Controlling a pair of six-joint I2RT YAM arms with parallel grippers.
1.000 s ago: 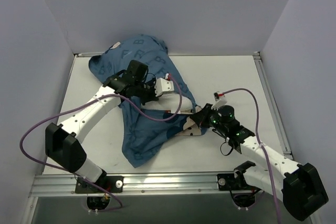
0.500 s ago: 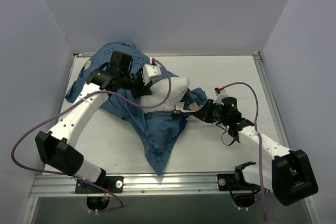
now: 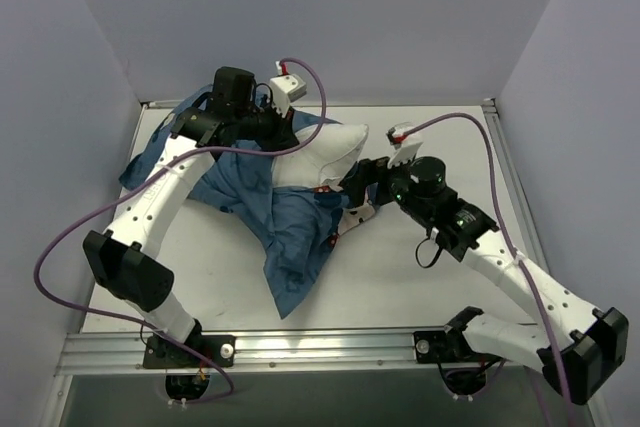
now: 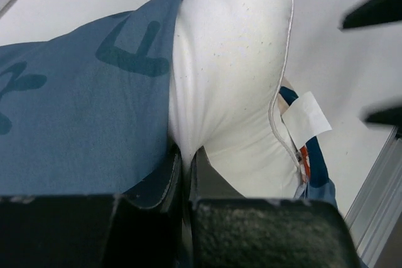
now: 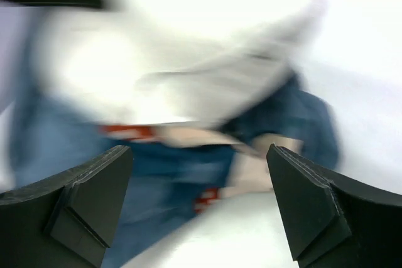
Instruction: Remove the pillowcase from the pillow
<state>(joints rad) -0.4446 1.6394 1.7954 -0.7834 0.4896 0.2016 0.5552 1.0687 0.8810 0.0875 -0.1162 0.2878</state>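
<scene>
Pillowcase (image 3: 290,232) is bunched left-centre on white table (image 3: 400,282), pillow (image 3: 325,152) half bared at rear, pale walls (image 3: 330,17) on 3 sides. Pillow is pinched by L gripper (image 4: 187,164); R gripper (image 5: 198,155) is spread wide, empty.

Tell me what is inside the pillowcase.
The pillow: one white end sticks out of the pillowcase opening. The blue fabric covers the rest, so how far the pillow reaches inside cannot be seen.

You are looking at a white table (image 3: 385,287) that is carrying the blue pillowcase (image 3: 295,227), sprawling over its left half, with the pillow (image 3: 325,152) sticking out toward the back.
</scene>
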